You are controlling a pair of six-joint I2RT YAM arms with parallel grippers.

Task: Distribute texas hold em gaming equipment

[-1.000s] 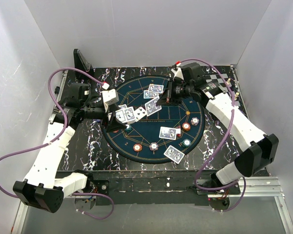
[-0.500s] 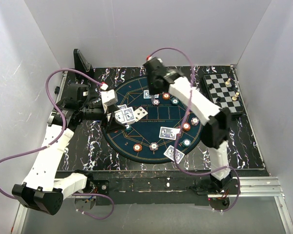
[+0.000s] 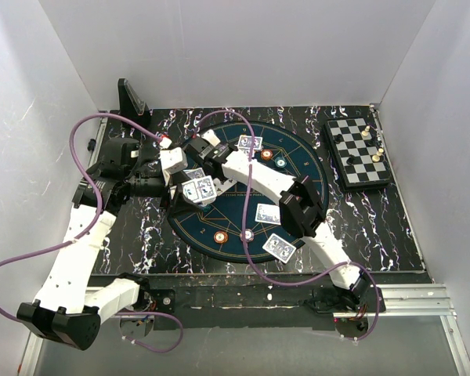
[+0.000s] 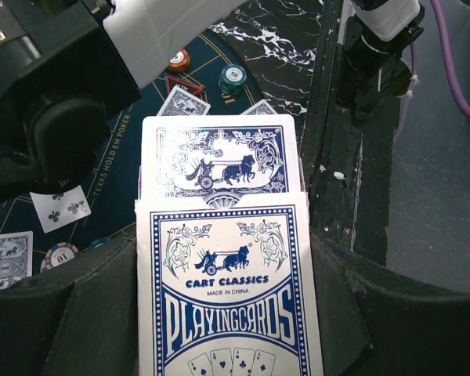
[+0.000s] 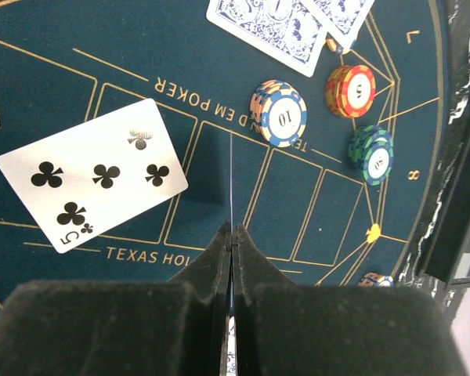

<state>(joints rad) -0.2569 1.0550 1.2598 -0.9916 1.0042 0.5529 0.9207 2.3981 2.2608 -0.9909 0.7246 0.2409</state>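
Note:
My left gripper (image 3: pixel 197 190) (image 4: pixel 227 266) is shut on a blue-and-white playing card box (image 4: pixel 229 301), with a blue-backed card (image 4: pixel 215 160) sticking out of its top. My right gripper (image 3: pixel 213 163) (image 5: pixel 231 229) is shut on a single playing card seen edge-on (image 5: pixel 231 180), just above the dark-blue mat (image 5: pixel 313 204) and close to the left gripper. A face-up five of clubs (image 5: pixel 90 172) lies left of the right gripper. Ahead to its right are striped chips: an orange-blue one (image 5: pixel 280 113), a red-yellow one (image 5: pixel 350 90) and a green one (image 5: pixel 370 153). Blue-backed cards (image 3: pixel 268 213) lie on the mat.
The chessboard (image 3: pixel 359 151) with small pieces stands at the back right. A black stand (image 3: pixel 131 98) is at the back left. More chips (image 3: pixel 219 236) and cards (image 3: pixel 279 247) lie on the mat's near side. The right forearm (image 3: pixel 266 182) stretches across the mat.
My right arm has swung from the back right of the mat across to the left, next to the left gripper's card box, uncovering the chessboard. The left arm has barely moved.

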